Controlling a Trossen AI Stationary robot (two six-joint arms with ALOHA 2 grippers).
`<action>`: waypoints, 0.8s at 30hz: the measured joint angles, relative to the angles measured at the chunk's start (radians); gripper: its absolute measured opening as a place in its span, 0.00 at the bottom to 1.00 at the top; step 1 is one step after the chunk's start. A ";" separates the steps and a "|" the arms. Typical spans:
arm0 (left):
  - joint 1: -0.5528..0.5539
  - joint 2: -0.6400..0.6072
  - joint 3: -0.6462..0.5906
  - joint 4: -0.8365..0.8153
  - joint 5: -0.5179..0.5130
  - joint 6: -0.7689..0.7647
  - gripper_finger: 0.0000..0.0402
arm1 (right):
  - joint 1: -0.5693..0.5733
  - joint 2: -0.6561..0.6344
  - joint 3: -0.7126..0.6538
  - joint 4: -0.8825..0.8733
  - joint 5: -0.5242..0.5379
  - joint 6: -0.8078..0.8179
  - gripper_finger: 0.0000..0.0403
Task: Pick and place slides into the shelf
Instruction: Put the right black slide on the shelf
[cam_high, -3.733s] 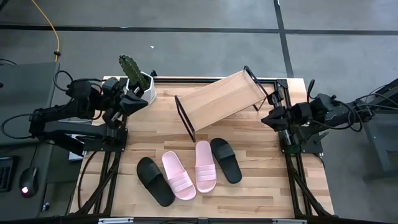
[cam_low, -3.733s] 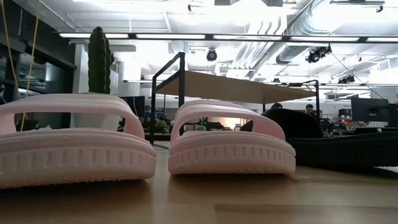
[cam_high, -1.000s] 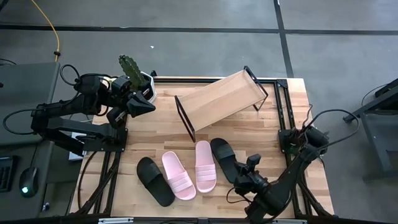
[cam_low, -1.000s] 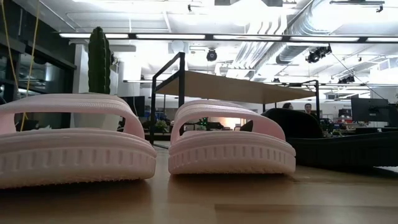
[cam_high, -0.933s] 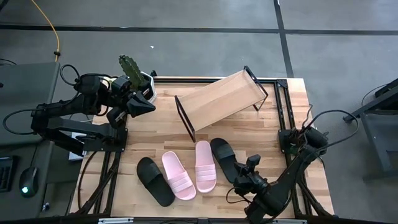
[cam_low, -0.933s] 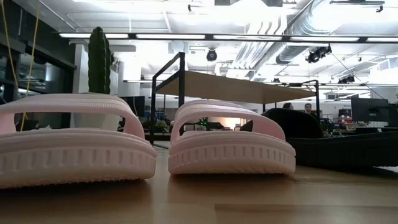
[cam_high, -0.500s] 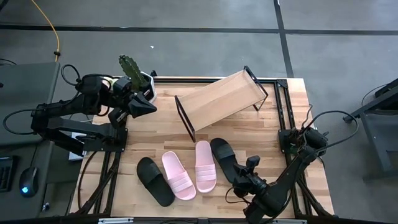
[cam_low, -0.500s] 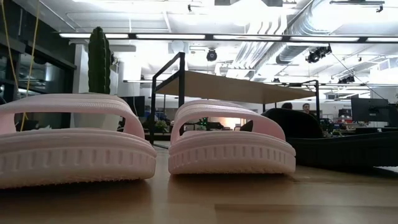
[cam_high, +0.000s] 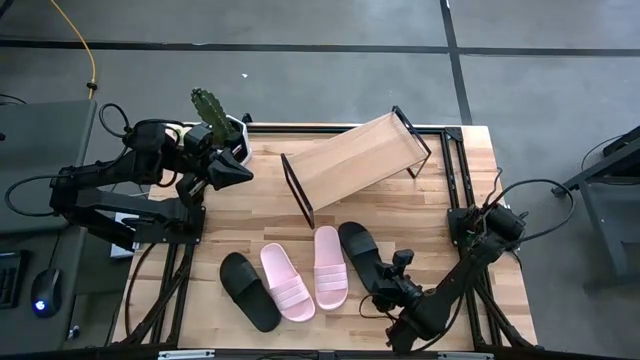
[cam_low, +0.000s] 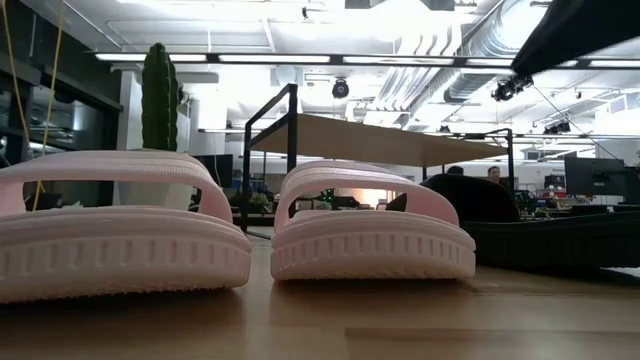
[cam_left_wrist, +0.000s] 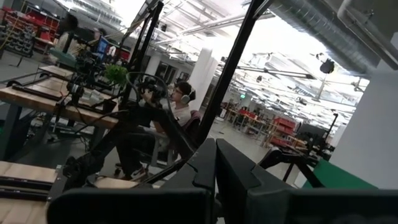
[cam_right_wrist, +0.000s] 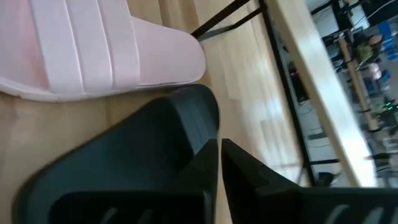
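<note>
Four slides lie side by side near the table's near edge: a black slide, two pink slides, and a second black slide. The shelf stands slanted on the far half, resting on its black end frames. My right gripper is shut and low at the near end of the right black slide, beside its strap. My left gripper is shut and waits over the table's far left, near the cactus pot. In the low view the pink slides fill the front. My right gripper is shut, its fingers slanting down from the table's near right side beside the black slide's strap. I cannot tell whether they touch it. The slide lies flat on the table.
A cactus in a white pot stands at the far left corner, close to my left gripper. Bare tabletop lies between the shelf and the slides. My right arm crosses the low view's upper right corner. People sit in the room beyond.
My right gripper has come a long way down and toward the table's near edge, closer to the right black slide's near end, and the arm now shows in the low view's upper right corner. The slides and the shelf have stayed where they were.
</note>
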 joint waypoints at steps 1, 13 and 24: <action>0.000 0.000 0.000 0.000 0.000 0.000 0.00 | -0.002 0.000 -0.013 0.017 -0.001 0.001 0.07; 0.000 0.000 0.000 0.000 0.000 0.000 0.00 | -0.014 0.000 -0.103 0.105 0.021 0.016 0.34; 0.000 0.000 0.000 0.001 0.000 0.001 0.00 | -0.072 0.000 -0.175 0.193 -0.009 0.000 0.35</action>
